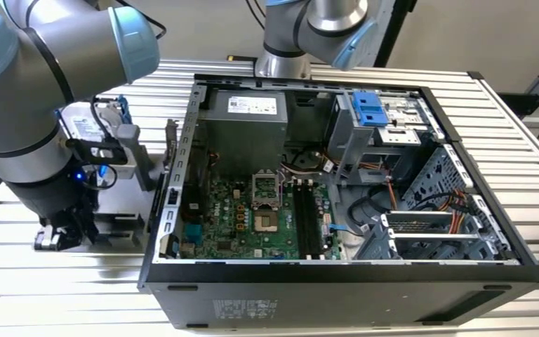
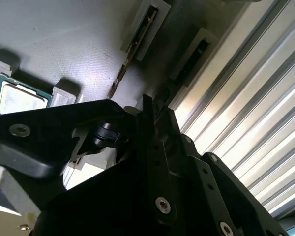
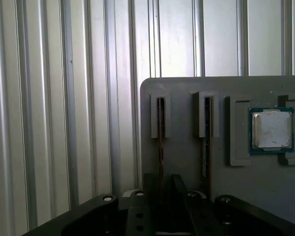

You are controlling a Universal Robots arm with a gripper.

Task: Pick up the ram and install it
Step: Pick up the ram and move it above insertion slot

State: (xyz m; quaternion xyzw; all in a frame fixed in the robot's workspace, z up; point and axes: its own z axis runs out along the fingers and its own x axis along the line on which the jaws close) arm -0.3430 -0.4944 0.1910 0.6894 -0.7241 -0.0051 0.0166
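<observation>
Ram [image 3: 161,128] standing on edge in a slot of the grey holder [image 3: 187,162], its upper edge free for gripping. The jaws straddle it, slightly apart, apparently clamping nothing. A second stick [image 3: 206,132] stands just beside the jaws, with the CPU [image 3: 271,129] beyond. No legible print.

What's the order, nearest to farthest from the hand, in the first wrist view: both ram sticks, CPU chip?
1. First ram stick, in the slot lined up with the hand.
2. Second ram stick, one slot over.
3. CPU chip, beyond both slots.
</observation>
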